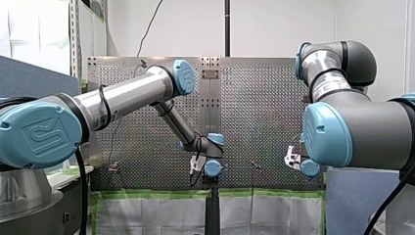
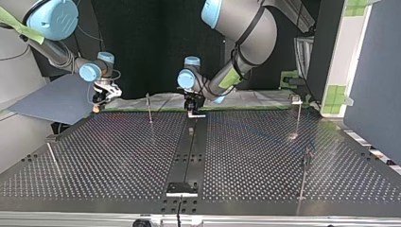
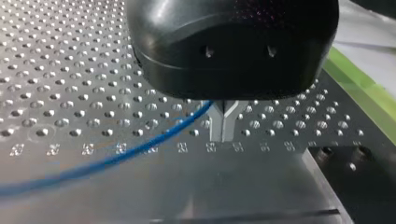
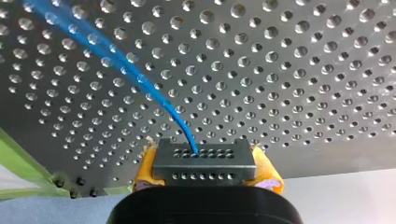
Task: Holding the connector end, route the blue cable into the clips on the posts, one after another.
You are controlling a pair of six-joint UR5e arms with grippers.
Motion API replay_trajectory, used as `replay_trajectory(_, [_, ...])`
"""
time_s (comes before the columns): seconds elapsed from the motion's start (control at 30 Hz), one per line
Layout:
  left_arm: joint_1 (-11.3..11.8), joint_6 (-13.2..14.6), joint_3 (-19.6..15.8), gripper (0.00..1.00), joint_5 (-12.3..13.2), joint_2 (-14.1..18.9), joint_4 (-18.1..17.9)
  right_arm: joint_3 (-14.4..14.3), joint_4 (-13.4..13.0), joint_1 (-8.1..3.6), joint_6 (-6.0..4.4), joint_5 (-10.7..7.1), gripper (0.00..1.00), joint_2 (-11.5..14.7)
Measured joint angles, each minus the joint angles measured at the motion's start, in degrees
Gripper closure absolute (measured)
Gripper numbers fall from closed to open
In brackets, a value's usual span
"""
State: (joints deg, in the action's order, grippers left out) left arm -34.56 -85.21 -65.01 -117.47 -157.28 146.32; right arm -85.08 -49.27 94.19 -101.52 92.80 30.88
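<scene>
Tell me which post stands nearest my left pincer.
The thin post between my left pincer and my right pincer in the top view; the others stand farther off.

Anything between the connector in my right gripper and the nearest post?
Nothing visible: only perforated table lies between the connector in my right gripper and the nearest post. My left gripper, pinching the blue cable, stands beyond that post.
</scene>
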Motion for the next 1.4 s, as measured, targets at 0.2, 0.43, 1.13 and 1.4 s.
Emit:
replay_trajectory(0.2, [0.0, 0.0, 0.0, 0.99, 1.1, 0.0, 0.4, 0.3, -0.1, -0.01, -0.2, -0.16, 1.0, 0.0])
replay_trajectory(0.43, [0.0, -0.5, 0.0, 0.91, 2.9, 0.0, 1.8, 0.3, 0.1, 0.18, -0.27, -0.66, 1.0, -0.1])
replay_trajectory(1.13, [-1.6, -3.9, 0.0, 0.0, 12.9, 0.1, 3.3, 0.3, 3.5, 1.71, 0.73, -0.81, 1.0, -0.1])
replay_trajectory(1.4, [-2.0, -2.1, 0.0, 0.0, 17.1, 0.1, 7.2, 0.3, 4.2, 2.37, 1.19, -0.82, 1.0, -0.1])
